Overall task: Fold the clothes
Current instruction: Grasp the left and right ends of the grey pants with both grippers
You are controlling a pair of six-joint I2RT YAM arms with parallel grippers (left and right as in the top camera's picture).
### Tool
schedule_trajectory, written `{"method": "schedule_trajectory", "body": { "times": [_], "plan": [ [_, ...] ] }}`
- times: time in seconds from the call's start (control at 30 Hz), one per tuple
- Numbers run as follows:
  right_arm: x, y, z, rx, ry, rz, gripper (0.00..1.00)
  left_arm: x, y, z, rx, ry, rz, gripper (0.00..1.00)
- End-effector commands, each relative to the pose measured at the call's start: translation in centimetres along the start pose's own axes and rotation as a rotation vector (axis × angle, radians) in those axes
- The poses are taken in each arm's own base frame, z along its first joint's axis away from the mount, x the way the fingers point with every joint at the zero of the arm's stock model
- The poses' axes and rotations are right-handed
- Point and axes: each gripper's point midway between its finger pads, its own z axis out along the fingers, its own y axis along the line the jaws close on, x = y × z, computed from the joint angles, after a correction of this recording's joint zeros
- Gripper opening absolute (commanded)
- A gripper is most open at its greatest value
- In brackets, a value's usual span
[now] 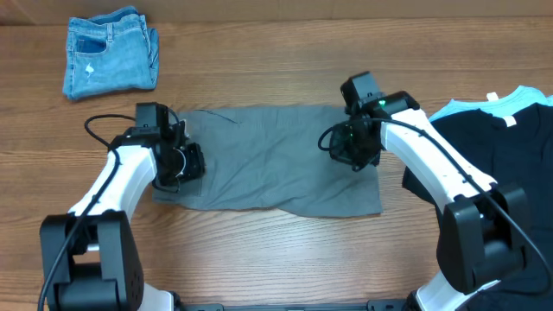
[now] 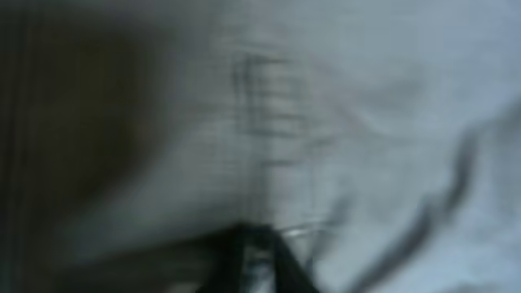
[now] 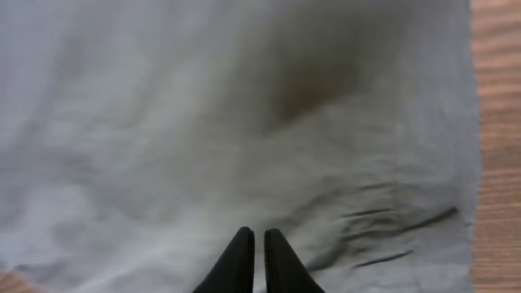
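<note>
At the middle of the wooden surface, the grey shorts, spread out wide and mostly flat, with low wrinkles along the near edge and the left end partly hidden under an arm. Down on that left end, the left tool, low over the cloth; from the left wrist view only blurred grey weave, a faint stitched seam and a dark shape at the bottom edge, so open or closed cannot be told. Over the right part of the shorts, short of their right edge, the right tool, its black fingers drawn together with just a thin sliver between them, tips pointing onto creased grey fabric; whether any cloth is caught there cannot be told. To the right in that wrist view, the garment's edge and bare wood beyond it. At the far left corner, well apart from the grey pair, folded blue denim shorts. On the right side, a black garment lying over a light teal one, near the grey shorts but not touching them.
</note>
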Motion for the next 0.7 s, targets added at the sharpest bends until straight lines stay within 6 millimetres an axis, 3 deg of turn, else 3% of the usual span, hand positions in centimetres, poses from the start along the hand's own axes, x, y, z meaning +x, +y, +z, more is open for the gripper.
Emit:
{"method": "schedule_trajectory", "body": {
  "times": [0.0,0.33,0.5,0.67],
  "plan": [
    [-0.3,-1.7,0.8,0.030,-0.003,0.074,0.06,-0.2,2.0,0.7,-0.100,0.007,-0.062,0.04],
    [2.2,-3.1,3.4,0.020,0.077,0.113,0.05,1.9,3.8,3.1,-0.161,0.119,-0.139,0.04],
    [3.4,-4.6,4.8,0.037,0.105,0.182,0.04,2.9,5.7,2.7,-0.275,0.141,-0.185,0.04],
    [3.8,-6.1,5.3,0.066,0.113,0.207,0.04,3.0,6.5,2.4,-0.293,0.144,-0.209,0.04]
  ]
}}
